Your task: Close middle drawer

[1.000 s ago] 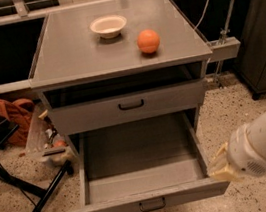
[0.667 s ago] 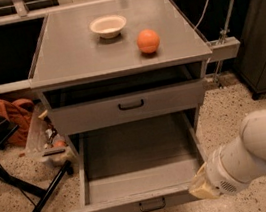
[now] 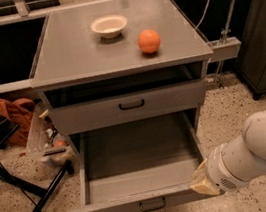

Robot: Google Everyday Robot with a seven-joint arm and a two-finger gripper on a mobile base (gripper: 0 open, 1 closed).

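A: Middle drawer [image 3: 131,154], where is it, and how is it pointed?
B: Pulled well out of cabinet [image 3: 76,54], below taller-fronted drawer [image 3: 94,115]. Long axis laid across view, front w/ loop handle [image 3: 152,205] turned to camera.
A: Gripper [image 3: 202,186]?
B: Seen just beside front's right corner, drawer spread view-left of it. Grip state can't be told.

Dim, soft light from above; the cabinet top [image 3: 73,54] shows palest and the recess beneath it sinks into shadow. The gripper [image 3: 203,185], low right at the middle drawer [image 3: 136,153] front, looks perhaps motion-blurred.
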